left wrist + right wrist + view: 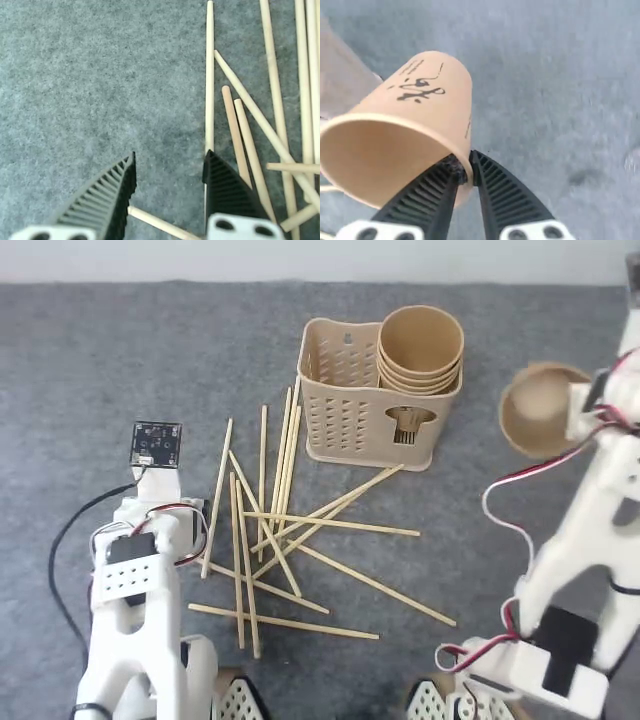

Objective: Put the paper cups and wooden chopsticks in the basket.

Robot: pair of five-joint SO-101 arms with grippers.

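Note:
A tan slotted basket point(345, 410) stands at the back middle, with several nested paper cups point(420, 345) in its right side. Several wooden chopsticks point(290, 530) lie scattered on the grey mat in front of it. My right gripper point(466, 172) is shut on the rim of another paper cup point(400, 145), held tilted in the air to the right of the basket point(540, 408). My left gripper point(170, 175) hangs open over the mat at the pile's left edge, one fingertip point(216, 175) over a chopstick point(209, 80).
The grey mat point(100, 370) covers the table, with free room at the left and back left. Red and white wires point(505, 500) loop beside the right arm near the front right.

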